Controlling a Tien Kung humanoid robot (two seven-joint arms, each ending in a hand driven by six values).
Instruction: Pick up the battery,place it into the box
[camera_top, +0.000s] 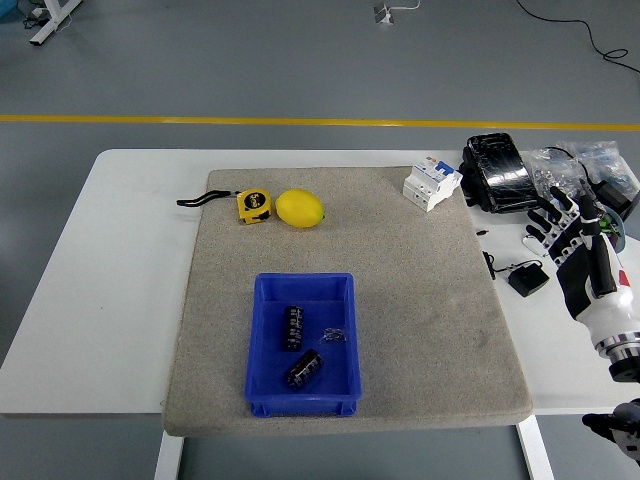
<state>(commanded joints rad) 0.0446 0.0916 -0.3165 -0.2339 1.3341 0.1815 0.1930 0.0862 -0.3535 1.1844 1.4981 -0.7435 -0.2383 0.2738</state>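
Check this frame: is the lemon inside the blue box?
No. The lemon lies on the grey mat beside the tape measure, apart from the blue box.

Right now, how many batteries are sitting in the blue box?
2. One battery lies near the middle of the blue box, the other battery lies tilted nearer its front wall. None seems hidden.

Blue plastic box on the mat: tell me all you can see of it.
The blue plastic box is a shallow, open-topped rectangular bin sitting flat on the grey felt mat, near its front edge. Inside lie two black cylindrical batteries, plus a small metallic piece. No hand touches it.
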